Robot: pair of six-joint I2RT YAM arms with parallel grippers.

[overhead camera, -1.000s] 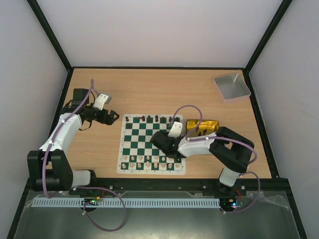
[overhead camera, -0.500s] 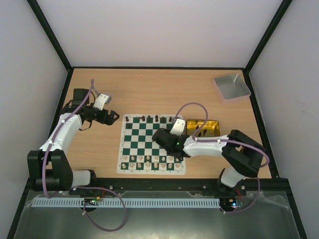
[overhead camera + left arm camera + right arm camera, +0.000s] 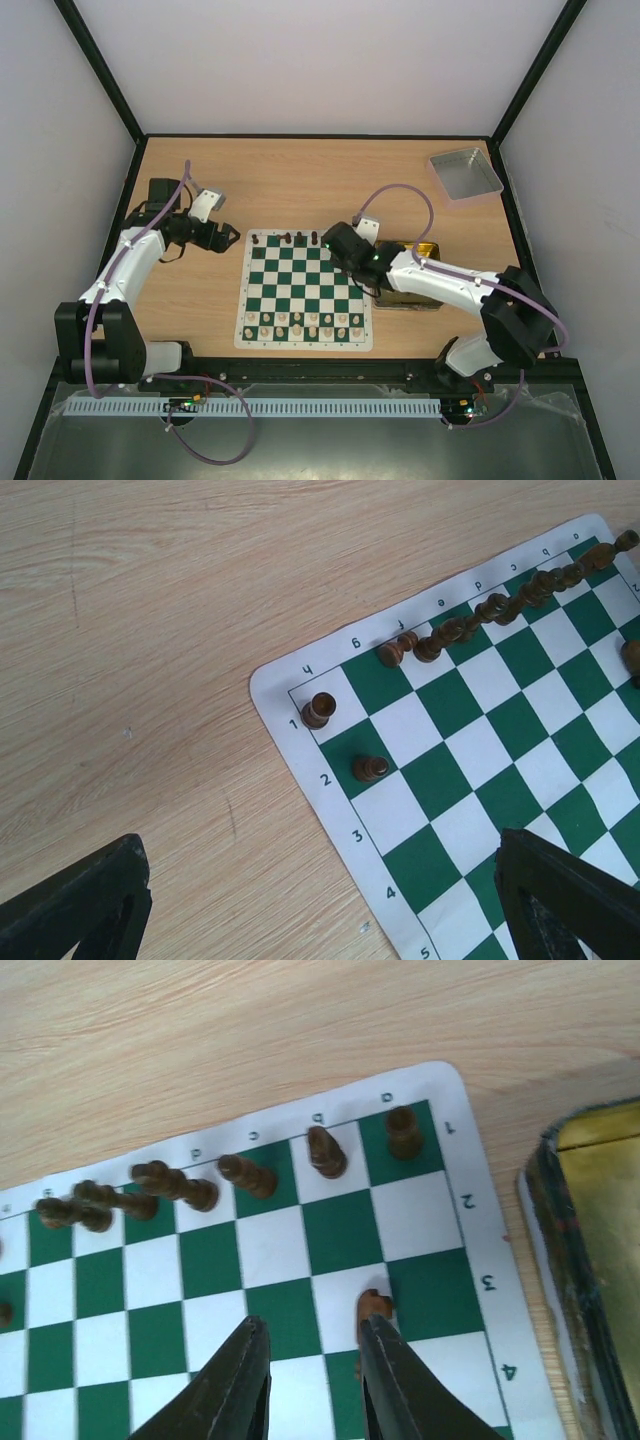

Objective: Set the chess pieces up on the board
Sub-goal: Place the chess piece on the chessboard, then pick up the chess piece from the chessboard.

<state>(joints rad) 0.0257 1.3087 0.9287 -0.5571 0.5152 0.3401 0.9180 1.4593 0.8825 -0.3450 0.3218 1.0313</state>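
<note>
Right gripper over the board (image 3: 300,285). My left gripper (image 3: 228,238) hangs spread wide above bare table (image 3: 300,180), just off the board's far left corner; its wrist view cuts off all but the fingertips. My right gripper (image 3: 312,1335) sits near the far right corner, fingers narrowly parted over bare squares. One dark piece (image 3: 374,1306) peeks from behind the finger nearer the gold tin (image 3: 600,1260); I cannot tell whether they touch. Other chess pieces (image 3: 245,1172) line the far edge, overlapping toward the left corner.
</note>
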